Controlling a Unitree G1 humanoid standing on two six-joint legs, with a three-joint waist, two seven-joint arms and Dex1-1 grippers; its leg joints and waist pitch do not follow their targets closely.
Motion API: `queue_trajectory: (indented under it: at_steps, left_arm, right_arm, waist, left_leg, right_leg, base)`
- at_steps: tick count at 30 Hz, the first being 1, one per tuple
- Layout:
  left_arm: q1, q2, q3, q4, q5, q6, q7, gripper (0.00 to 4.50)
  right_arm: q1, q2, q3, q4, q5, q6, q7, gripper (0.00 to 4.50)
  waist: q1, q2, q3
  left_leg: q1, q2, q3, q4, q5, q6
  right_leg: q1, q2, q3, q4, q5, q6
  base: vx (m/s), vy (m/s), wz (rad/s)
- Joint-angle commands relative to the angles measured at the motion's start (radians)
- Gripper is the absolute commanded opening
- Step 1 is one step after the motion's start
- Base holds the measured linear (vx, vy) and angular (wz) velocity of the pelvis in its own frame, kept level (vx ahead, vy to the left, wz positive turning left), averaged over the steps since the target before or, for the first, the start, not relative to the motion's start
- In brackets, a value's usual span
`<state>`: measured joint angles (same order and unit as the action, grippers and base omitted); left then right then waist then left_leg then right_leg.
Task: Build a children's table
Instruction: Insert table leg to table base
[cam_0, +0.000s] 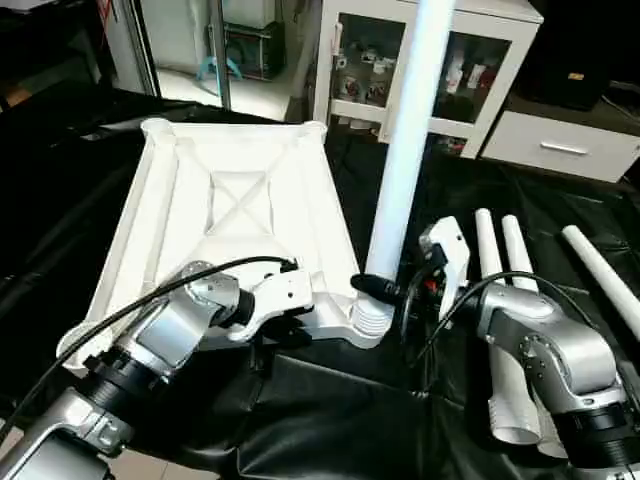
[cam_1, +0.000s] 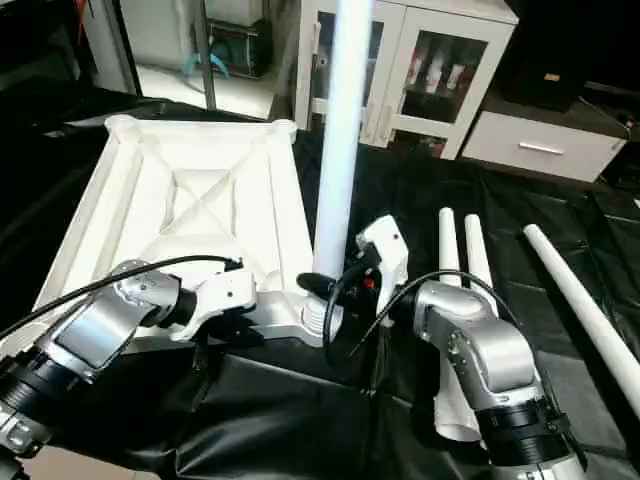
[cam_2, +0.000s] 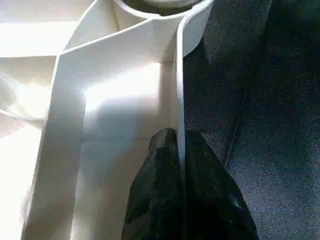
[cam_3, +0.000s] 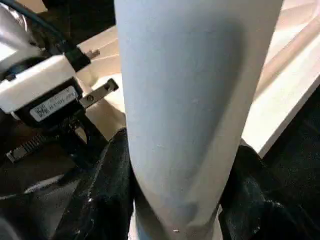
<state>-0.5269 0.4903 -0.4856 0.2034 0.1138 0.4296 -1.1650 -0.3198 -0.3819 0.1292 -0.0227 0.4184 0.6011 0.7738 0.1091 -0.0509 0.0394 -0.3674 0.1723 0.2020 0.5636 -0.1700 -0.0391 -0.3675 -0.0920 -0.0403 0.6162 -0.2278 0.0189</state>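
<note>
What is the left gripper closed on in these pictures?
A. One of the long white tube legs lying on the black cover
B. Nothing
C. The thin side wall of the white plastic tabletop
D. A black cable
C: in the left wrist view the two black fingers pinch the thin side wall of the white plastic tabletop, near its round corner socket.

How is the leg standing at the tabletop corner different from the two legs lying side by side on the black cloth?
The standing leg is upright, its lower end on the threaded piece in the tabletop corner; the two lying legs rest flat on the black cloth, fitted to nothing. The right gripper clasps the standing leg near its base; nothing grips the lying legs. All are long white tubes.
</note>
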Motion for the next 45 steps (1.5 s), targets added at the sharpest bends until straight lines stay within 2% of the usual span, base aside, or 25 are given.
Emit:
queue_trajectory:
  at_steps: [1,5,12,15,17,18,25,31,34,37,45]
  left_arm:
    - [0.017,0.000,-0.009,0.049,0.008,0.002,0.011,0.00]
    - [0.017,0.000,-0.013,0.049,0.007,0.000,0.010,0.00]
    - [0.019,-0.003,-0.012,0.050,0.008,-0.002,0.015,0.00]
    - [0.024,-0.004,-0.006,0.045,0.004,0.003,0.020,0.00]
    - [0.026,-0.006,-0.002,0.042,0.000,0.004,0.023,0.00]
    - [0.027,-0.007,0.000,0.044,-0.001,0.003,0.024,0.00]
    - [0.033,-0.015,0.018,0.047,-0.013,-0.003,0.035,0.00]
    - [0.027,-0.018,0.021,0.053,-0.014,-0.008,0.040,0.00]
    - [0.023,-0.020,0.024,0.057,-0.014,-0.010,0.039,0.00]
    - [0.021,-0.021,0.025,0.061,-0.013,-0.012,0.040,0.00]
    - [0.014,-0.026,0.034,0.075,-0.012,-0.020,0.052,0.00]
  right_arm:
    - [-0.012,-0.001,0.001,0.020,-0.015,-0.016,-0.001,1.86]
    - [-0.020,0.028,-0.003,0.058,-0.026,-0.040,-0.018,1.86]
    - [-0.027,0.062,-0.011,0.111,-0.030,-0.069,-0.040,1.86]
    - [-0.016,0.084,-0.041,0.142,-0.024,-0.095,-0.064,1.86]
    - [0.002,0.089,-0.059,0.144,-0.016,-0.104,-0.069,1.86]
    - [0.011,0.092,-0.067,0.146,-0.014,-0.110,-0.072,1.86]
    - [0.098,0.127,-0.122,0.130,0.022,-0.146,-0.094,1.86]
    - [0.142,0.158,-0.153,0.117,0.048,-0.175,-0.100,1.86]
    - [0.173,0.177,-0.168,0.104,0.068,-0.199,-0.095,1.86]
    - [0.191,0.181,-0.166,0.099,0.074,-0.223,-0.089,1.86]
    - [0.273,0.173,-0.139,0.069,0.059,-0.304,-0.012,1.86]
  waist:
    - [0.005,0.006,-0.045]
    - [0.004,0.001,-0.044]
    - [0.001,0.002,-0.041]
    - [-0.002,0.001,-0.040]
    - [-0.002,0.002,-0.039]
    - [-0.002,-0.003,-0.039]
    - [0.002,0.000,-0.040]
    - [0.005,0.000,-0.038]
    - [0.007,0.000,-0.040]
    - [0.007,0.000,-0.040]
    - [0.010,-0.003,-0.037]
  left_leg:
    - [0.024,0.063,-0.032,-0.072,-0.268,-0.053]
    - [0.023,0.063,-0.032,-0.073,-0.272,-0.050]
    - [0.023,0.064,-0.035,-0.077,-0.301,-0.057]
    - [0.024,0.064,-0.037,-0.079,-0.332,-0.066]
    - [0.026,0.065,-0.038,-0.079,-0.340,-0.066]
    - [0.025,0.065,-0.037,-0.080,-0.346,-0.065]
    - [0.023,0.065,-0.036,-0.080,-0.323,-0.052]
    - [0.025,0.066,-0.038,-0.082,-0.349,-0.055]
    - [0.023,0.066,-0.037,-0.083,-0.341,-0.053]
    - [0.022,0.065,-0.036,-0.083,-0.322,-0.045]
    - [0.021,0.066,-0.037,-0.085,-0.336,-0.036]
  right_leg:
    - [0.011,-0.066,0.040,-0.078,-0.161,-0.187]
    - [0.010,-0.066,0.039,-0.079,-0.177,-0.188]
    - [0.006,-0.069,0.040,-0.085,-0.242,-0.174]
    - [0.004,-0.070,0.040,-0.090,-0.290,-0.163]
    - [0.001,-0.071,0.041,-0.091,-0.299,-0.159]
    - [0.001,-0.071,0.041,-0.093,-0.301,-0.157]
    - [0.002,-0.070,0.041,-0.091,-0.273,-0.157]
    - [-0.001,-0.071,0.041,-0.096,-0.315,-0.147]
    - [0.000,-0.072,0.042,-0.095,-0.299,-0.146]
    - [0.002,-0.069,0.040,-0.093,-0.268,-0.150]
    - [0.002,-0.071,0.041,-0.099,-0.311,-0.138]
  base:
    - [0.000,0.000,0.00]
    - [0.000,0.000,0.00]
    - [0.000,0.000,0.00]
    - [0.000,0.000,0.00]
    - [0.000,0.000,0.00]
    - [0.000,0.000,0.00]
    - [0.000,0.000,0.00]
    - [0.000,0.000,0.00]
    - [0.000,0.000,0.00]
    - [0.000,0.000,0.00]
    - [0.000,0.000,0.00]
